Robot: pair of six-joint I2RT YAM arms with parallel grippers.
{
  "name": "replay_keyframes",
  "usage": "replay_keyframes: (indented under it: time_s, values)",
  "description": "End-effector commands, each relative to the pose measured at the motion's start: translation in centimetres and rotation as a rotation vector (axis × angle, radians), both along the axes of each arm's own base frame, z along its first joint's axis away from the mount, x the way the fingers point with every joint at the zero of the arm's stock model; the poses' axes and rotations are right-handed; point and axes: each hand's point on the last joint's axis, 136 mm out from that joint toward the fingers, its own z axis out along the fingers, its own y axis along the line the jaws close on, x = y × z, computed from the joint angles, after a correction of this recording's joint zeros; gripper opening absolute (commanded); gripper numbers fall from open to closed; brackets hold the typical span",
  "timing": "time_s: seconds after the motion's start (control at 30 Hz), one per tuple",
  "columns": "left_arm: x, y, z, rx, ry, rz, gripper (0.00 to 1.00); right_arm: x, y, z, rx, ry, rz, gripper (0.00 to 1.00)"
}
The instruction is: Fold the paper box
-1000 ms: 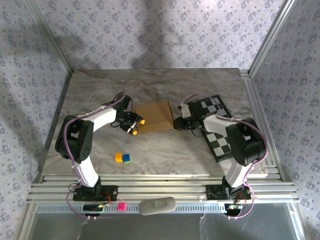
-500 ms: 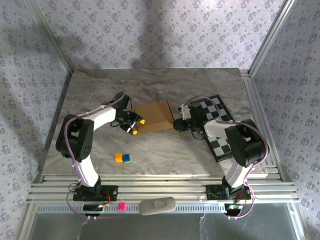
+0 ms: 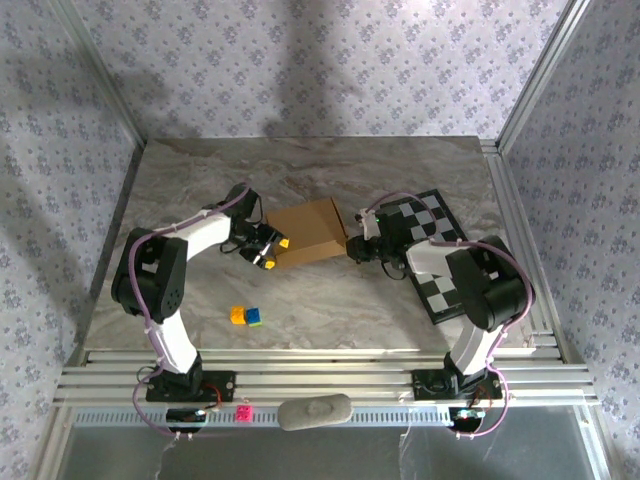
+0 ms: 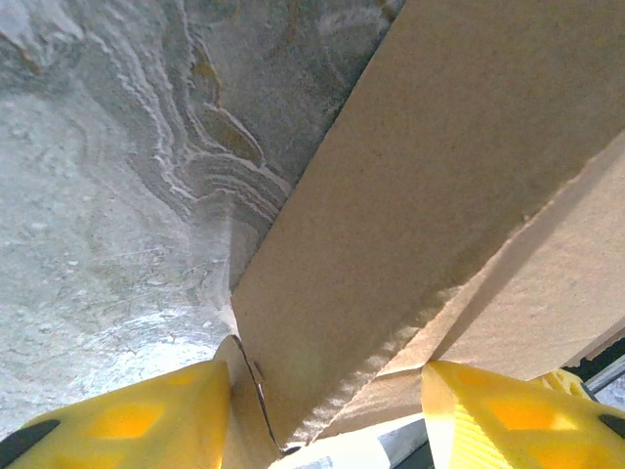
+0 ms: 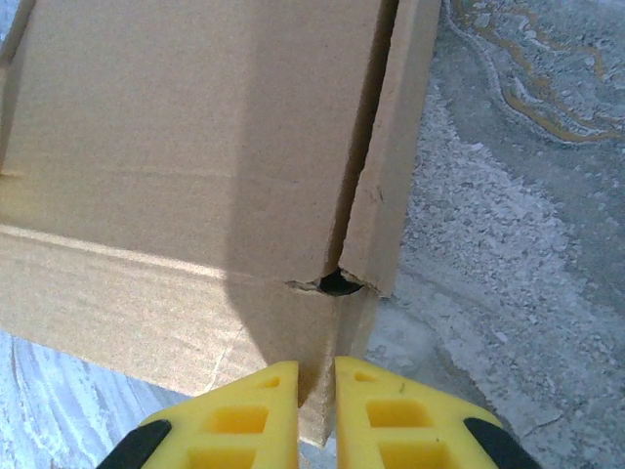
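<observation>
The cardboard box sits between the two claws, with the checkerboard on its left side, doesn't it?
No: the checkerboard lies on the right of the paper box, as the top external view shows. The box does sit between the left claw and right claw.

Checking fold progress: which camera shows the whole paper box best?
Top external: the whole paper box lies on the table between both arms. The left wrist view gives a close-up of one flap edge inside the left end effector; the right wrist view gives one corner at the right end effector.
</observation>
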Motion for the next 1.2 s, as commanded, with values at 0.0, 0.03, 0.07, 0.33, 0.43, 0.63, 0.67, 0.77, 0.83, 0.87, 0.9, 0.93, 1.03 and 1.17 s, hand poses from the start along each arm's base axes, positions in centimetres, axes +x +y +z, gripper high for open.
replay_keyframes:
  time_s: [0.0, 0.03, 0.07, 0.33, 0.43, 0.63, 0.67, 0.77, 0.83, 0.87, 0.9, 0.93, 1.03, 1.17]
  values:
    - [-2.0, 2.7, -3.5, 0.142, 0.123, 0.026, 0.53, -1.9, -2.1, -4.7, -0.124, 0.120, -0.035, 0.15]
    - [-2.0, 2.7, -3.5, 0.142, 0.122, 0.025, 0.53, -1.9, -2.1, -4.8, -0.125, 0.120, -0.035, 0.14]
    - [-2.0, 2.8, -3.5, 0.143, 0.123, 0.026, 0.53, -1.9, -2.1, -4.9, -0.127, 0.121, -0.034, 0.14]
    - [-1.9, 2.9, -3.5, 0.141, 0.123, 0.025, 0.53, -1.7, -2.4, -6.0, -0.166, 0.153, -0.039, 0.09]
    - [-1.8, 2.9, -3.5, 0.141, 0.124, 0.026, 0.53, -1.6, -2.7, -6.7, -0.222, 0.179, -0.045, 0.08]
    - [-1.7, 2.8, -3.6, 0.138, 0.127, 0.025, 0.53, -1.4, -2.7, -7.2, -0.257, 0.211, -0.046, 0.06]
    - [-1.6, 2.8, -3.6, 0.138, 0.126, 0.026, 0.52, -1.4, -2.7, -7.2, -0.255, 0.214, -0.046, 0.06]
    - [-1.5, 2.7, -3.6, 0.137, 0.127, 0.026, 0.52, -1.2, -2.5, -7.2, -0.253, 0.227, -0.045, 0.04]
    - [-1.6, 2.7, -3.6, 0.138, 0.129, 0.026, 0.52, -1.1, -2.3, -7.4, -0.252, 0.236, -0.041, 0.04]
    - [-1.6, 2.7, -3.7, 0.138, 0.130, 0.027, 0.52, -1.1, -2.2, -7.5, -0.249, 0.242, -0.039, 0.04]
    - [-1.5, 2.8, -3.6, 0.137, 0.127, 0.027, 0.52, -1.1, -2.1, -7.5, -0.247, 0.248, -0.038, 0.04]
    - [-1.6, 2.8, -3.7, 0.137, 0.131, 0.026, 0.52, -1.0, -2.0, -7.5, -0.245, 0.252, -0.037, 0.04]
    - [-1.6, 2.9, -3.7, 0.137, 0.132, 0.026, 0.52, -0.8, -1.8, -7.4, -0.237, 0.251, -0.040, 0.04]
    - [-1.7, 2.9, -3.8, 0.136, 0.136, 0.026, 0.52, -0.5, -1.5, -7.3, -0.219, 0.260, -0.043, 0.04]
